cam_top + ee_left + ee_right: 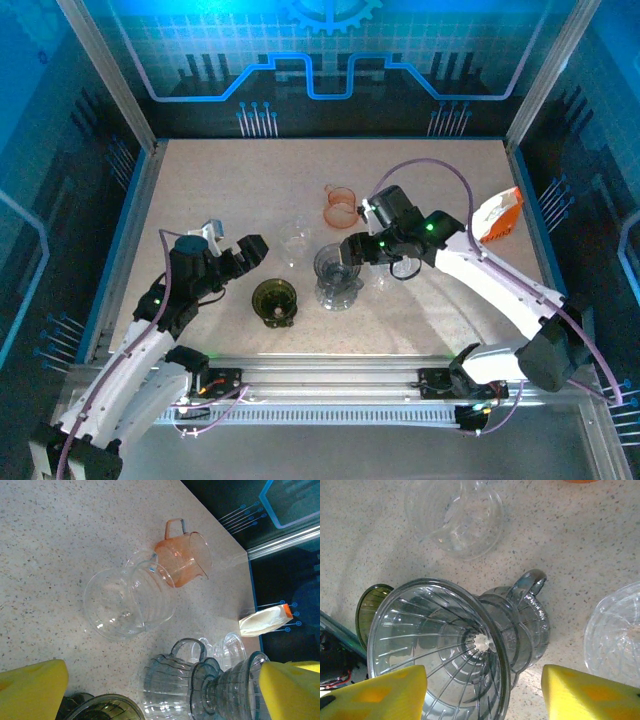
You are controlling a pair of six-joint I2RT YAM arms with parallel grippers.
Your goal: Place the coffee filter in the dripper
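Fingers (31,689) of the left gripper (238,256) are spread wide with nothing pinched; it hovers well above the table (200,180), left of centre

Just to its right sits an olive dripper (273,300). Behind that is a clear dripper (125,600), with an orange cup (182,557) beyond it

Centre: the grey dripper (435,640) is stacked on a grey server (525,625) with its mouth facing straight up. The cone looks bare inside, ribs visible down to the hole

The right gripper (352,250) is at that dripper's rim, pads (590,695) part open, one over the cone and one outside it. Can't tell whether the near pad touches the rim. Nothing is held

Coffee filter: none can be made out on the table or in either gripper. Far right there's a white pouch (497,213) with an orange end, well apart from the drippers. That may be the filter supply, but it's a guess

Handling, as a judgement:
- A paper filter will be near weightless, floppy and easy to crease
- Best to pinch one edge near the rim or seam, with a light squeeze
- It may drag a second sheet out of the pack
- It should go in point-down, released low so it doesn't drift
- The dripper-on-server stack looks top-heavy and slick, so side loads on it are best avoided
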